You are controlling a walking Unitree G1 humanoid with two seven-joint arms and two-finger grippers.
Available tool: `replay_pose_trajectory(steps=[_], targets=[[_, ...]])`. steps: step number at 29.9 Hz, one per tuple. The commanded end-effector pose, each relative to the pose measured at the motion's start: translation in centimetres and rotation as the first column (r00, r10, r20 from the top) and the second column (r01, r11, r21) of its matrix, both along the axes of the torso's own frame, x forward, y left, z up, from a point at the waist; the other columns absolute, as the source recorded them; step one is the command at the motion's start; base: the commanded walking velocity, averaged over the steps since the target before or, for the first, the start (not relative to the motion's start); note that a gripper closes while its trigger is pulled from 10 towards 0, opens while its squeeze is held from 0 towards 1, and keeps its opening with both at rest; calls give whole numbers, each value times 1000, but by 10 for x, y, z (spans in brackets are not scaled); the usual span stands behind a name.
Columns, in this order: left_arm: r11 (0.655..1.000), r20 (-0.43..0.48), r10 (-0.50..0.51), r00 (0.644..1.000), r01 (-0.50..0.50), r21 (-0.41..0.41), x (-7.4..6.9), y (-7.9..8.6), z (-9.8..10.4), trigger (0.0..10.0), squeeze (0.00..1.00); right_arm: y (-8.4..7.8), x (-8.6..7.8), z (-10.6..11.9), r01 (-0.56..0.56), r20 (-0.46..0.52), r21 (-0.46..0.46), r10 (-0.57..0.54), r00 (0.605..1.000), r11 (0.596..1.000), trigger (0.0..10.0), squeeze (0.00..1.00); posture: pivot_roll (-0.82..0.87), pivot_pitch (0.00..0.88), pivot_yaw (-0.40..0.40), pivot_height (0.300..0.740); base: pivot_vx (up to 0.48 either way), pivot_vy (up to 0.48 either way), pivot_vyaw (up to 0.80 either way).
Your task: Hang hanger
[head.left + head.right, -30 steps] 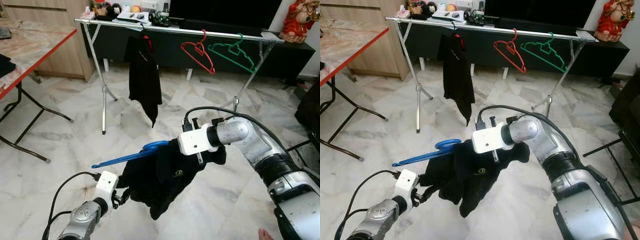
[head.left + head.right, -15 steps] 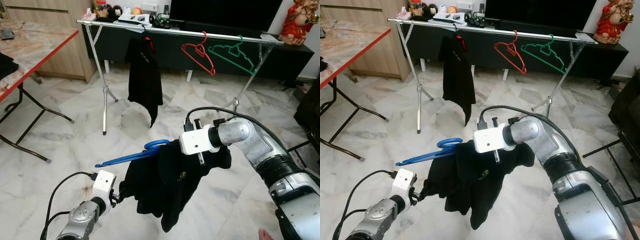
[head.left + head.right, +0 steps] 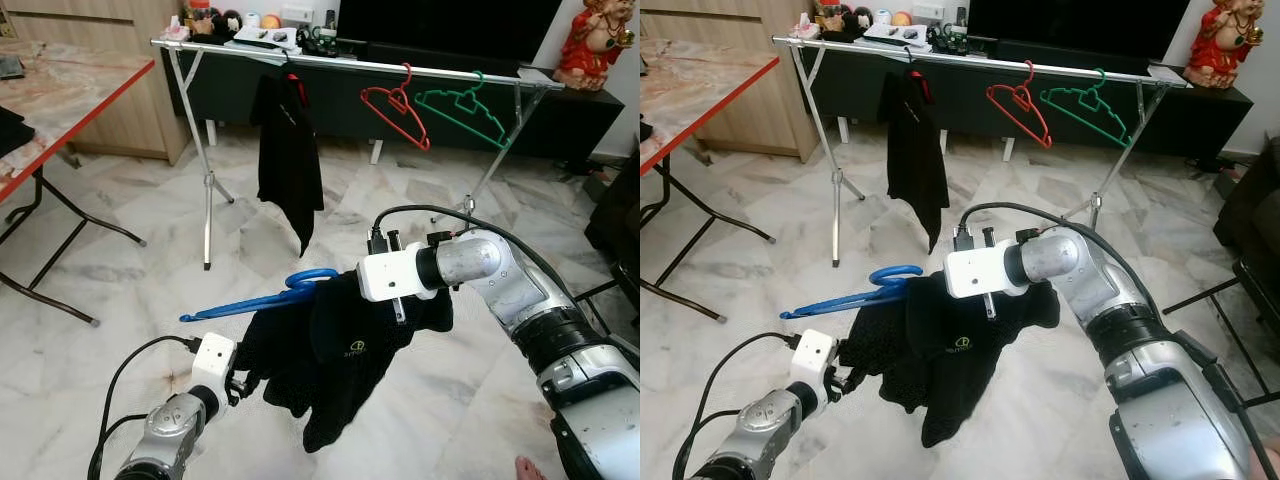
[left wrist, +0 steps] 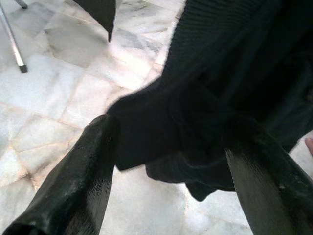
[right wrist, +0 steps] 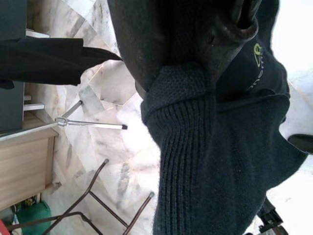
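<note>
My left gripper (image 4: pixel 166 161) is lowest and nearest, its arm bent up from below, the two black fingers (image 4: pixel 73 181) spread wide with the hem of the black sweater (image 3: pixel 340 350) lying between them; I cannot tell whether they press the cloth. The sweater hangs in a bunch from the blue hanger (image 3: pixel 262 300), whose long arm sticks out past the cloth on my left and whose hook curls up just beside my right wrist. My right arm reaches in from the right, elbow bent, forearm level, and my right gripper (image 5: pixel 195 49) is buried in the top of the sweater, fingers clamped on the knit.

Beyond the sweater stands the rack (image 3: pixel 340 62), its rail running across the room. On it hang another black garment (image 3: pixel 288 150), a red hanger (image 3: pixel 395 112) and, beside that, a green hanger (image 3: pixel 465 108). Left of the rack is a red-edged table (image 3: pixel 70 100).
</note>
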State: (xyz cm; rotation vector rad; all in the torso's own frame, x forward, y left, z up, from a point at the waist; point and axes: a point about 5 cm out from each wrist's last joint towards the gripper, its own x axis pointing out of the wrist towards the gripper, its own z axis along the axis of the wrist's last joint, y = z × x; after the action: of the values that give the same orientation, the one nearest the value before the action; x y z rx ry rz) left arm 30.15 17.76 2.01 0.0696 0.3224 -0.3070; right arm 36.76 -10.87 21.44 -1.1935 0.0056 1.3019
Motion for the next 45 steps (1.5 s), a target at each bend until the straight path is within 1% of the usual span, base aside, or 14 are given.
replay_pose_trajectory(steps=[1, 6, 9, 14, 15, 16, 17, 18, 22, 32, 36, 45], targets=[[1000, -4, 24, 1000, -24, 5, -1, 3, -2, 10000, 0, -2, -1, 11, -6, 30, 41, 5, 1000, 999, 0, 0, -58, 104, -73, 740, 0, 0, 0], [999, 19, 51, 999, -51, 0, 1, 5, 1, 10000, 0, -3, -2, 10, -8, 22, 42, 8, 1000, 999, 0, 0, -67, 115, -73, 740, 0, 0, 0], [998, 44, 64, 997, -63, -25, 5, 3, 6, 10000, 0, -3, -4, 11, -11, 16, 48, 10, 1000, 999, 0, 0, -75, 122, -75, 740, 0, 0, 0], [998, 63, 30, 998, -26, -58, 9, -5, 11, 10000, 0, -4, -5, 13, -8, 17, 56, 7, 1000, 998, 0, 0, -80, 126, -75, 740, 0, 0, 0], [997, 66, 12, 998, -7, -75, 10, -9, 12, 5608, 0, -4, -4, 13, -6, 18, 58, 5, 1000, 998, 0, 0, -82, 127, -76, 740, 0, 0, 0], [996, 68, -3, 998, 8, -87, 10, -12, 12, 5608, 0, -5, -4, 14, -5, 19, 59, 4, 1000, 998, 0, 0, -82, 127, -76, 740, 0, 0, 0], [995, 68, -16, 998, 22, -94, 10, -14, 12, 0, 0, -5, -4, 15, -1, 20, 61, -1, 1000, 998, 0, 0, -83, 128, -76, 740, 0, 0, 0], [994, 69, -37, 997, 44, -104, 9, -17, 12, 0, 0, -6, -4, 16, 5, 21, 65, -7, 1000, 998, 0, 0, -85, 128, -78, 740, 0, 0, 0], [989, 63, -68, 996, 76, -123, 8, -21, 11, 0, 0, -6, -2, 17, 18, 20, 77, -20, 1000, 997, 0, 0, -85, 128, -80, 740, 0, 0, 0], [987, 54, -83, 995, 89, -132, 7, -21, 9, 0, 0, -6, 1, 19, 43, 27, 93, -46, 999, 995, 0, 0, -80, 126, -83, 740, 0, 0, 0], [986, 52, -88, 995, 94, -134, 6, -22, 9, 0, 0, -9, 4, 20, 67, 30, 101, -70, 997, 993, 0, 0, -81, 123, -83, 740, 0, 0, 0], [985, 48, -91, 995, 97, -140, 6, -23, 8, 0, 0, -11, 6, 20, 85, 25, 114, -89, 996, 990, 0, 0, -80, 123, -83, 740, 0, 0, 0]])
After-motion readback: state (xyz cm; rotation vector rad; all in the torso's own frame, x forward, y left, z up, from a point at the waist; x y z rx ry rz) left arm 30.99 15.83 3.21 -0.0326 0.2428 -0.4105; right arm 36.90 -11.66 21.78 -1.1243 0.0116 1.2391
